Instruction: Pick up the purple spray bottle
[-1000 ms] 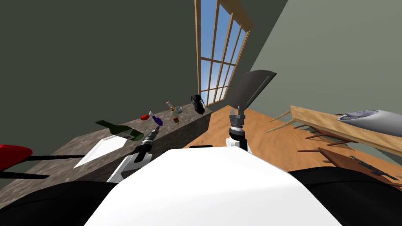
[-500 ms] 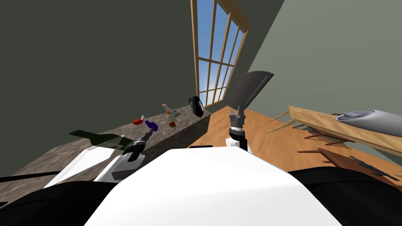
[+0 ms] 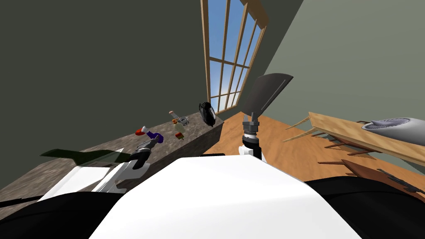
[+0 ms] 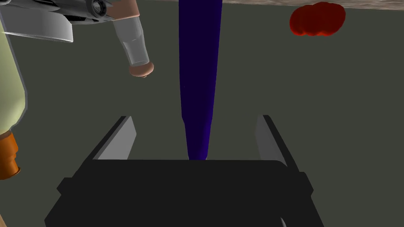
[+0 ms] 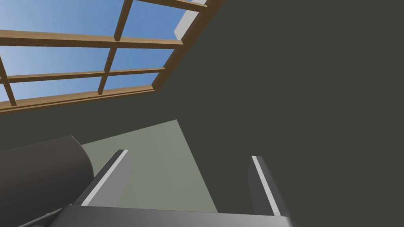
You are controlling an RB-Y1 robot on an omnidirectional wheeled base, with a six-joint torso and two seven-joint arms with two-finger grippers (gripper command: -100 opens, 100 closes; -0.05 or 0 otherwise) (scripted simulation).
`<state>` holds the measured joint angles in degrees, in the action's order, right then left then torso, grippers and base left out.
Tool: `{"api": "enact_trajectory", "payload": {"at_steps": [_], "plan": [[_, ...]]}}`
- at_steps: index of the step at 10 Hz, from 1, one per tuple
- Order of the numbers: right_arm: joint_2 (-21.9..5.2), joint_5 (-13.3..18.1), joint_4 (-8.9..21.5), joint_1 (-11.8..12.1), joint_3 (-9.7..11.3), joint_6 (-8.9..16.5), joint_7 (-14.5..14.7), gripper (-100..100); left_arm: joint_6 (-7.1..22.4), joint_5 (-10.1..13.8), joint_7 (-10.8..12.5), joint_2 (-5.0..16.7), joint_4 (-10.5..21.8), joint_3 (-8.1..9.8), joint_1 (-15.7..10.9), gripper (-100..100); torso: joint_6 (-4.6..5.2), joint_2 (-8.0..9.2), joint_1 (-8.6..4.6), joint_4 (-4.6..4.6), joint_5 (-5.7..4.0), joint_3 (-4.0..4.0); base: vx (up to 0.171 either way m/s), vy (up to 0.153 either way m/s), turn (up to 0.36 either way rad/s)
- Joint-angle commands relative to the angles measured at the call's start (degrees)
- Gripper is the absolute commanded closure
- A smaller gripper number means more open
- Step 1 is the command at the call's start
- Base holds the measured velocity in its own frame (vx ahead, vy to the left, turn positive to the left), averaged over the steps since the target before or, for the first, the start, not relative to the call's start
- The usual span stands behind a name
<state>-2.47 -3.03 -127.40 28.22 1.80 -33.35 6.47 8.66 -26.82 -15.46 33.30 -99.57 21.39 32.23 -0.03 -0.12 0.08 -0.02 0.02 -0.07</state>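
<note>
The purple spray bottle (image 3: 156, 137) lies on a mottled grey-brown stone counter (image 3: 195, 132), its pale head pointing towards a red lump (image 3: 140, 132). My left gripper (image 3: 150, 142) is right at its near end. In the left wrist view the bottle's dark purple body (image 4: 198, 79) runs between the open fingers (image 4: 119, 138) of the left gripper (image 4: 194, 118), with a gap on each side. My right gripper (image 3: 251, 120) is held up over the wooden floor, and the right wrist view shows that right gripper (image 5: 189, 157) open and holding nothing.
Beside the purple bottle lie a clear bottle with a tan cap (image 4: 136, 47), a pale green bottle with an orange cap (image 4: 10, 98) and the red lump (image 4: 317, 19). On the counter are a white tray (image 3: 83, 178) and a black round object (image 3: 206, 113). A wooden table (image 3: 352, 132) stands at right.
My view has shifted, so the counter things sit further left. My left arm has reached forward, bringing its open gripper up to and around the purple bottle. The right arm has kept still.
</note>
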Motion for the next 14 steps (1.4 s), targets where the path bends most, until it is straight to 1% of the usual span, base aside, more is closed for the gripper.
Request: {"api": "enact_trajectory", "payload": {"at_steps": [1,2,3,4,5,6,7,8,9,10,11,13,14], "plan": [[0.0,0.0,0.0,0.0,0.0,0.0,0.0,0,-2.9,1.4,-0.7,2.0,2.9,-1.20,-2.9,-100,0.00,0.00,0.00,0.00,0.00,0.00,0.000,-0.051,0.091],[0.0,0.0,0.0,0.0,0.0,0.0,0.0,0,-2.9,1.4,-0.7,2.0,4.9,-1.20,-3.4,-100,0.00,0.07,-0.15,0.02,-0.02,0.04,0.000,-0.067,0.034],[0.0,0.0,0.0,0.0,0.0,0.0,0.0,0,-2.9,1.4,-0.7,2.0,5.9,-1.20,-3.4,-100,0.00,0.11,-0.22,0.03,-0.05,0.07,0.005,-0.035,-0.009],[0.0,0.0,0.0,0.0,0.0,0.0,0.0,0,-5.8,2.9,-1.3,4.0,7.9,-2.39,-6.1,-100,0.00,0.12,-0.15,0.03,-0.04,0.07,0.008,-0.057,0.066],[0.0,0.0,0.0,0.0,0.0,0.0,0.0,0,-5.9,2.9,-1.3,4.0,10.0,-2.39,-6.8,-100,0.00,0.09,-0.21,0.03,-0.04,0.06,0.004,-0.060,0.040],[0.0,0.0,0.0,0.0,0.0,0.0,0.0,0,-5.9,2.9,-1.3,4.0,11.7,-2.39,-6.8,-100,0.00,0.10,-0.22,0.03,-0.05,0.06,0.001,-0.027,-0.003],[0.0,0.0,0.0,0.0,0.0,0.0,0.0,0,-8.8,4.3,-2.0,6.0,13.9,-3.59,-9.6,-100,-0.01,0.13,-0.12,0.03,-0.03,0.08,0.008,-0.056,0.070],[0.0,0.0,0.0,0.0,0.0,0.0,0.0,0,-8.8,4.3,-2.0,6.0,15.7,-3.59,-10.3,-100,0.00,0.09,-0.20,0.03,-0.04,0.06,0.005,-0.058,0.044],[0.0,0.0,0.0,0.0,0.0,0.0,0.0,0,-8.8,4.3,-2.0,6.0,17.6,-3.59,-10.3,-100,-0.01,0.11,-0.21,0.02,-0.05,0.06,-0.003,-0.027,-0.003],[0.0,0.0,0.0,0.0,0.0,0.0,0.0,0,-11.8,5.7,-2.7,8.0,19.3,-4.79,-12.9,-100,-0.01,0.14,-0.12,0.03,-0.03,0.08,-0.002,-0.052,0.075],[0.0,0.0,0.0,0.0,0.0,0.0,0.0,0,-11.8,5.7,-2.7,8.0,20.6,-4.79,-13.7,-100,-0.01,0.13,-0.19,0.04,-0.05,0.08,-0.002,-0.063,0.046],[0.0,0.0,0.0,0.0,0.0,0.0,0.0,0,-11.8,5.7,-2.7,8.0,23.6,-4.79,-13.7,-100,0.04,0.11,-0.17,0.03,-0.04,0.07,0.001,-0.016,-0.011],[0.0,0.0,0.0,0.0,0.0,0.0,0.0,0,-11.8,5.7,-2.7,8.0,23.6,-4.79,-13.7,-100,0.03,0.11,-0.06,0.03,-0.01,0.07,0.003,0.008,0.000]]}}
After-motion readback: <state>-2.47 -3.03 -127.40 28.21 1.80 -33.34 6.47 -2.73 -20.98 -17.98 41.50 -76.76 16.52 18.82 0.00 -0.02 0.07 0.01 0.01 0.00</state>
